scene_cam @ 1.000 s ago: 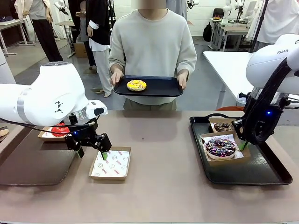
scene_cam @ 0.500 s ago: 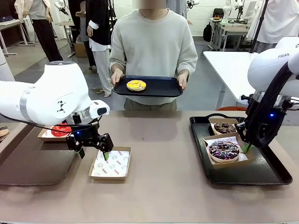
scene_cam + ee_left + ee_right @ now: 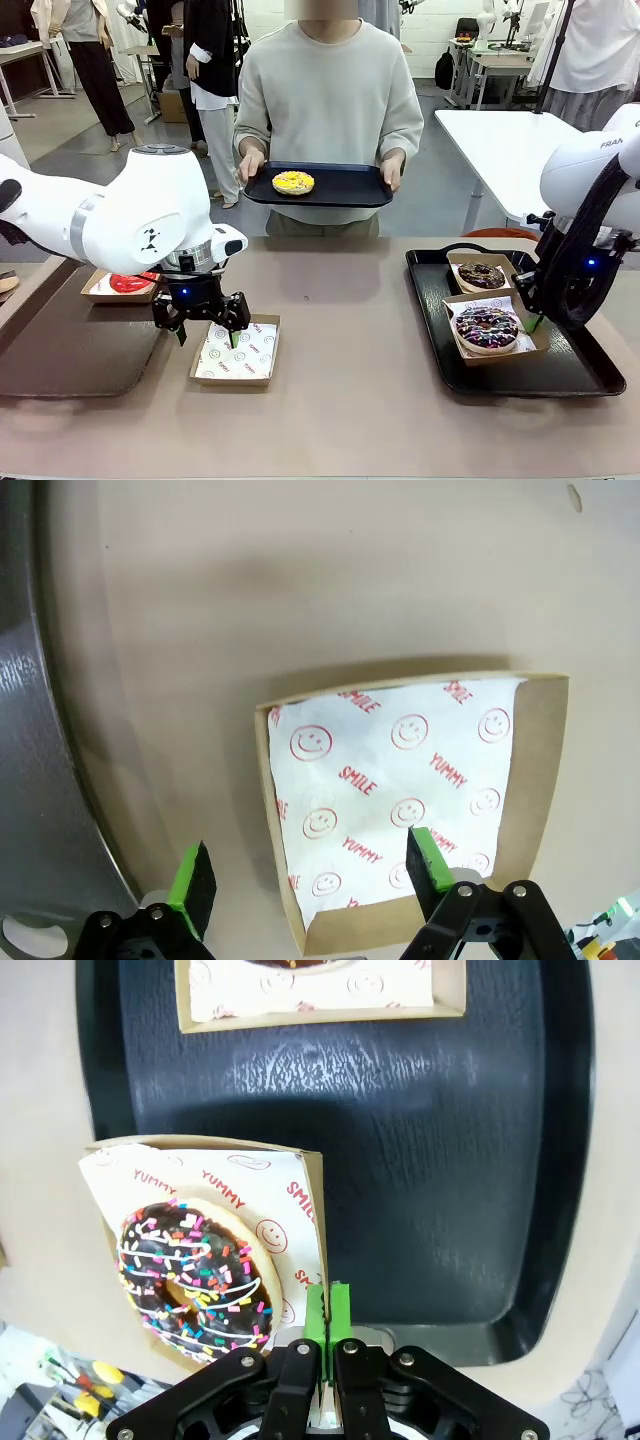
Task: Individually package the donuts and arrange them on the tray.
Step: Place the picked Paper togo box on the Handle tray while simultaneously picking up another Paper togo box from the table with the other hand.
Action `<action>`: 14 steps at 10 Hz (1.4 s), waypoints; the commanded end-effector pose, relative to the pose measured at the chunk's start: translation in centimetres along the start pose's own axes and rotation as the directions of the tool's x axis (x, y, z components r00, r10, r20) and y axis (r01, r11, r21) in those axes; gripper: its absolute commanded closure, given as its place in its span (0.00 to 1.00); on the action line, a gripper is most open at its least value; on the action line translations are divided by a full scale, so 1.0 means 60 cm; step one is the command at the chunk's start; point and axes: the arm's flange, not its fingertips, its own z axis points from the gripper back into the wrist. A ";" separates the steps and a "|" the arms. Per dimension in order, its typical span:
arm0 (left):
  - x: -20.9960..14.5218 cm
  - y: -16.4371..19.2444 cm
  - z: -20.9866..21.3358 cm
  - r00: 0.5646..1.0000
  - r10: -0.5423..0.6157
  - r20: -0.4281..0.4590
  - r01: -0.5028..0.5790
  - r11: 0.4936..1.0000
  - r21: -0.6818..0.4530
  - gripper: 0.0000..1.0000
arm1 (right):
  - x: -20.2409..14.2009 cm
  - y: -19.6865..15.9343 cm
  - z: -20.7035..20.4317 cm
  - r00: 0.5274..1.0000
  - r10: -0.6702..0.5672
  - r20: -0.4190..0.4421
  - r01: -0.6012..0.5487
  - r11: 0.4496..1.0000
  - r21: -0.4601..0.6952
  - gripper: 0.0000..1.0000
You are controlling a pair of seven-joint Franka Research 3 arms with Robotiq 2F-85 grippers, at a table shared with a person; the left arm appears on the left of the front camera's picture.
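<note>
Right claw (image 3: 326, 1312) shut, pinching a box (image 3: 313, 1210) wall; drizzled donut (image 3: 190, 1275) lies inside, just beside the pads. Left claw (image 3: 310, 875) wide open, holding nothing, astride an empty box (image 3: 535, 770) wall. Yellow donut (image 3: 292, 183) on person's tray (image 3: 345, 186), well apart.

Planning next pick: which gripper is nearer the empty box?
Left. The left gripper hovers over the empty box's edge, jaws open; right gripper is across the table, shut on the drizzled donut's box.

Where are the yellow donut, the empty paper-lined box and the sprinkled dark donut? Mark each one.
yellow donut (image 3: 292, 183), front view, top icing.
empty paper-lined box (image 3: 542, 765), left wrist view, bare cardboard side wall.
sprinkled dark donut (image 3: 150, 1245), right wrist view, iced ring beside the hole.
</note>
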 end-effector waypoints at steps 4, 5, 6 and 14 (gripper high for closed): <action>0.035 0.014 -0.019 0.998 0.061 0.005 -0.061 0.998 0.021 0.00 | 0.012 0.004 -0.046 1.000 0.004 -0.020 -0.003 0.999 0.037 0.99; 0.039 0.016 -0.022 0.998 0.060 -0.003 -0.060 0.998 0.019 0.00 | 0.013 0.004 -0.053 0.999 -0.002 -0.036 0.003 0.999 0.035 0.99; 0.042 0.016 -0.025 0.998 0.057 -0.010 -0.057 0.998 0.021 0.00 | 0.013 0.004 -0.057 0.999 -0.005 -0.046 0.007 0.999 0.033 0.99; 0.036 0.021 -0.008 0.999 0.030 0.031 -0.030 0.999 -0.016 1.00 | 0.010 0.004 -0.059 0.997 0.000 -0.081 0.004 0.999 0.049 0.00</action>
